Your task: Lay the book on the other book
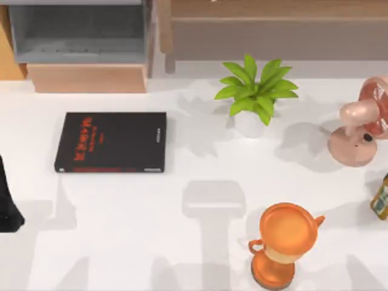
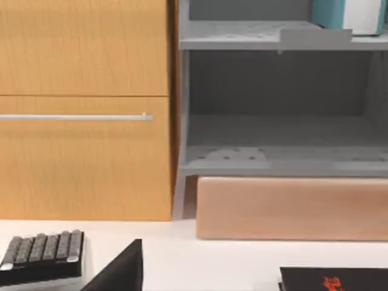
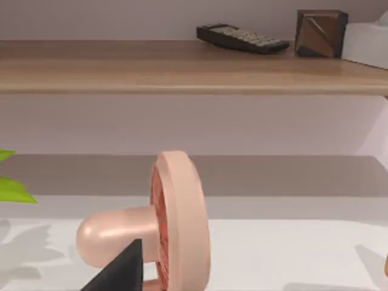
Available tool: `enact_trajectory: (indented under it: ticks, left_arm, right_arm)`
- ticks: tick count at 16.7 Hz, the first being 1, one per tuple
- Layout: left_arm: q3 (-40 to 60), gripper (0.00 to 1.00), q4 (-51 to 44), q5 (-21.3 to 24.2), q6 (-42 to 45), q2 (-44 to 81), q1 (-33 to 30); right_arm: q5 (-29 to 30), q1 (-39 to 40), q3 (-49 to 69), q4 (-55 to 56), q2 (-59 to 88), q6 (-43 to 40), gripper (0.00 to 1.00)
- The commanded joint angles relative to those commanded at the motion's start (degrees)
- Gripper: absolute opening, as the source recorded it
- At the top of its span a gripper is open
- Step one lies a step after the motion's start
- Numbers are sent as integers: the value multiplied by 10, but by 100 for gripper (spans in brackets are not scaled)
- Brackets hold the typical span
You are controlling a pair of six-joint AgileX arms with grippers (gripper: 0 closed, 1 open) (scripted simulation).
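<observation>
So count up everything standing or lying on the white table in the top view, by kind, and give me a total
Black book: 1
Potted plant: 1
Pink desk fan: 1
Orange trophy cup: 1
Bottle at the table's right edge: 1
Total: 5

1. Left arm: one part at the top view's left edge. Plain black, matte. Narrow above, widening to a blocky, angled lower end. No cables, screws or markings can be made out on it.
2. Left gripper, finger: seen from the left wrist camera as a flat black wedge with straight edges and a squared tip. Surface uniform, unmarked.
3. Right gripper, finger: seen from the right wrist camera as a matching black wedge, same straight-edged outline and squared tip. Surface uniform, unmarked.
4. Finish overall: black throughout; no second colour, labels or lettering visible on any part.
</observation>
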Motion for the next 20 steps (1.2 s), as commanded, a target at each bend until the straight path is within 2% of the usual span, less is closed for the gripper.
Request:
enact_trajectory:
  ticks: [4,8,20]
  left_arm:
    - [12,100,6,-1,-1,17,-4]
    - [84,100,41,-15,-2,120,-21]
    - [471,100,233,-94,-4,709,-110]
  right_arm:
    - [0,0,0,0,0,0,100]
    - [0,0,0,0,0,0,100]
    - [0,0,0,0,0,0,100]
